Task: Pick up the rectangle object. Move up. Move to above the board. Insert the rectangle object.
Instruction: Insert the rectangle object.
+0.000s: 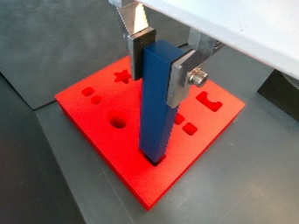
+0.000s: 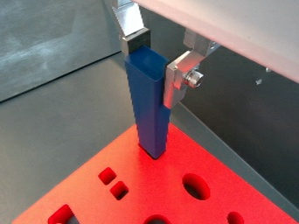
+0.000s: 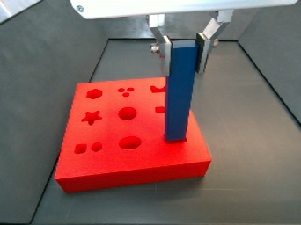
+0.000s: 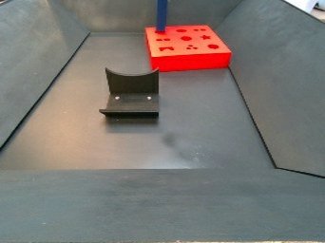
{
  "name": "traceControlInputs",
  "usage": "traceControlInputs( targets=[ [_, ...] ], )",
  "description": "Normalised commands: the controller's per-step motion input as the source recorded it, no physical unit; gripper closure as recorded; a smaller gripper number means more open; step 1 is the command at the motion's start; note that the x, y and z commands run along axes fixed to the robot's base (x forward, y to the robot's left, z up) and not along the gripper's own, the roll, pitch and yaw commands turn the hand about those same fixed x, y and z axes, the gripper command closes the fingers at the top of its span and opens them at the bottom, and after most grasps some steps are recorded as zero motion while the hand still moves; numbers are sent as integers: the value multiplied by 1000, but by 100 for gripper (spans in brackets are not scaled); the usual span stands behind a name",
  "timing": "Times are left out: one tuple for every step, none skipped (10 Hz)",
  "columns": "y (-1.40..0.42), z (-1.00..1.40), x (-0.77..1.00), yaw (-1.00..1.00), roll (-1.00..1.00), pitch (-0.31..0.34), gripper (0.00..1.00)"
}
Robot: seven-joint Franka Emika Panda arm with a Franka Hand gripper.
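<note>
The rectangle object [image 1: 156, 105] is a tall blue bar standing upright on the board [image 1: 128, 175], a thick red slab with shaped holes. Its lower end is just over a hole near one edge of the board in both wrist views [image 2: 146, 105] and in a side view [image 3: 180, 88]. My gripper [image 1: 163, 66] is at the bar's top, with a silver finger against each side of it [image 2: 158, 61] [image 3: 182, 48]. It is shut on the bar. In a side view the board [image 4: 191, 62] lies at the far end of the bin, and only the bar's lower part [image 4: 162, 11] shows.
The fixture [image 4: 129, 95] stands on the dark floor, nearer to that camera than the board. Sloping grey bin walls [image 4: 38, 85] enclose the floor on all sides. Star, round and square holes [image 3: 127, 114] lie open across the board's top.
</note>
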Motion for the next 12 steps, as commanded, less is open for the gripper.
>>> traceControlInputs(
  targets=[
    [-63,-97,100,20,74,0,100],
    [-69,-100,94,20,79,0,100],
    [-80,-100,89,23,80,0,100],
    [-63,-117,83,26,70,0,100],
    [-31,-129,77,26,60,0,100],
    [-29,-137,69,26,63,0,100],
    [-31,-137,69,29,69,0,100],
    [-17,-117,80,31,71,0,100],
    [0,-83,109,40,83,0,100],
    [-17,-74,103,40,99,0,100],
    [-46,-49,86,40,139,0,100],
    [-29,-31,83,40,159,19,100]
  ],
)
